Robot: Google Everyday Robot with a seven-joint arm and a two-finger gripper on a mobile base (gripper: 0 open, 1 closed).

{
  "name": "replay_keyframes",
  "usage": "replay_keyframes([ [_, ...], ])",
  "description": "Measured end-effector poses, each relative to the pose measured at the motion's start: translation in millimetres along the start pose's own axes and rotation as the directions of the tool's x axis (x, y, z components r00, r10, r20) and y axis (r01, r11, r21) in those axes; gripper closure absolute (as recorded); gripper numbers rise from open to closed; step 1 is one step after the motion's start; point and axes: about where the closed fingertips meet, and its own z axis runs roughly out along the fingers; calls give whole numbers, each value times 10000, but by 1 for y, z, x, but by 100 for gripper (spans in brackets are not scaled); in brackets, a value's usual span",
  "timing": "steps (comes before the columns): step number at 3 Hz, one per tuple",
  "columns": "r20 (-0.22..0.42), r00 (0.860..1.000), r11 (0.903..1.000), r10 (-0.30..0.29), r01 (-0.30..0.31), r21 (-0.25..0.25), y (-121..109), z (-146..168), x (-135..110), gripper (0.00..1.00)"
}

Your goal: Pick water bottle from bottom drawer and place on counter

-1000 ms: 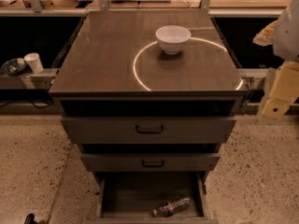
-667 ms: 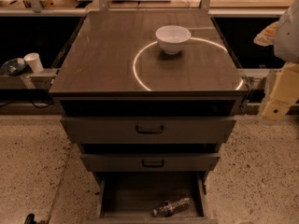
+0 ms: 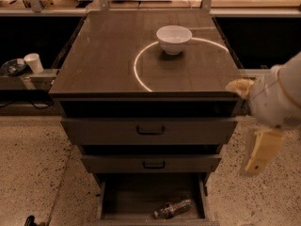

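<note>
Cabinet with its lowest compartment pulled out, seen from the front. The water bottle lay on its side on the floor of the bottom drawer, near the front right corner, its long axis running roughly left to right and slightly tilted. The counter above carried a white bowl sitting on a bright ring-shaped reflection. The two wider drawers with black handles were shut. The gripper hung off the cabinet's right side, level with those upper drawers and well apart from the bottle. It held nothing of the task, and it was fully open. The bottle looked small, clear and thin-walled, so it would probably be light and would crumple under a hard squeeze. Lying round-sided on a smooth drawer floor, it could also roll when nudged. A hold across the middle of the body, square to its long axis, seemed the safest, with the right drawer wall leaving little room on that side. A dark band circled the bottle, but no brand or writing could be read there, nor anywhere else in the scene. A paper cup stood on a ledge at the far left.
</note>
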Motion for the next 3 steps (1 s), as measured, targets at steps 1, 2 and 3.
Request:
replay_keyframes([
  [1, -283, 9988, 9903, -397, 355, -1344, 55, 70, 36, 0],
  [2, -448, 9986, 9791, -288, 191, -2025, 85, 88, 46, 0],
  [3, -1081, 9875, 9767, -1144, 919, -1940, 83, 98, 25, 0],
])
